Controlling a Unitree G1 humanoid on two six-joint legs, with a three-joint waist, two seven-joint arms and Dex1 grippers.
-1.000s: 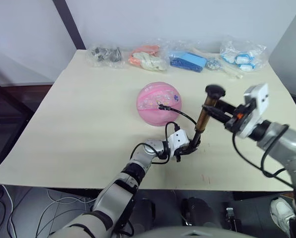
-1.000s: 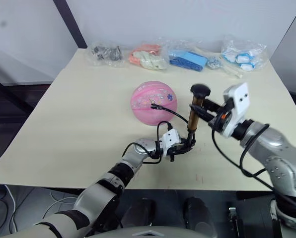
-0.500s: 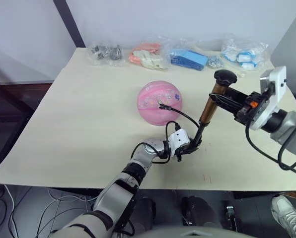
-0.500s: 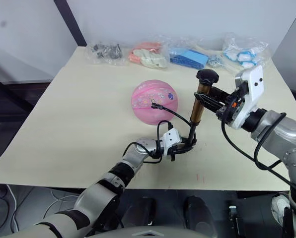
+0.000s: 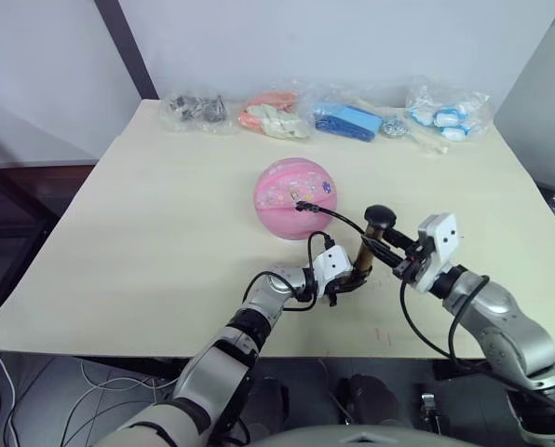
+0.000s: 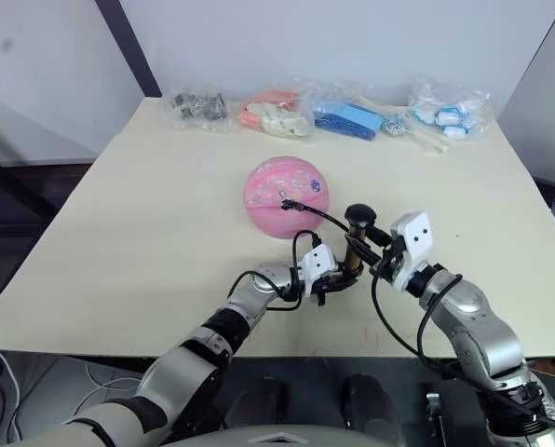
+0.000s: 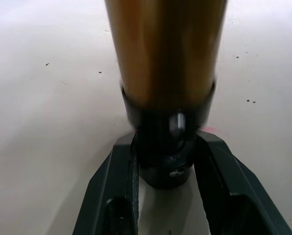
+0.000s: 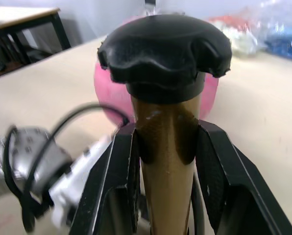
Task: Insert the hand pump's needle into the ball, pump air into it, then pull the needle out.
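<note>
The pink ball (image 5: 294, 197) rests mid-table. The hand pump (image 5: 364, 255) stands upright just in front of it, with its black knob (image 5: 381, 216) low over the gold tube. A thin black hose (image 5: 338, 220) arcs from the pump's base to the needle fitting (image 5: 301, 206) on the ball's near side; the pin itself is hidden. My left gripper (image 7: 168, 178) is shut on the pump's bottom black cap (image 7: 166, 147) at table level. Just under the knob (image 8: 164, 49), my right gripper (image 8: 168, 176) is shut on the gold shaft (image 8: 166, 147).
Several clear bags line the table's far edge: dark parts (image 5: 196, 107), orange-white items (image 5: 273, 112), a blue item (image 5: 350, 121) and white-blue items (image 5: 440, 112). The table's front edge (image 5: 166, 337) runs close behind my left forearm.
The knob first rose with my right gripper, then was pushed down, so the pump is now much shorter. My left gripper stayed on the base. The ball has not moved.
</note>
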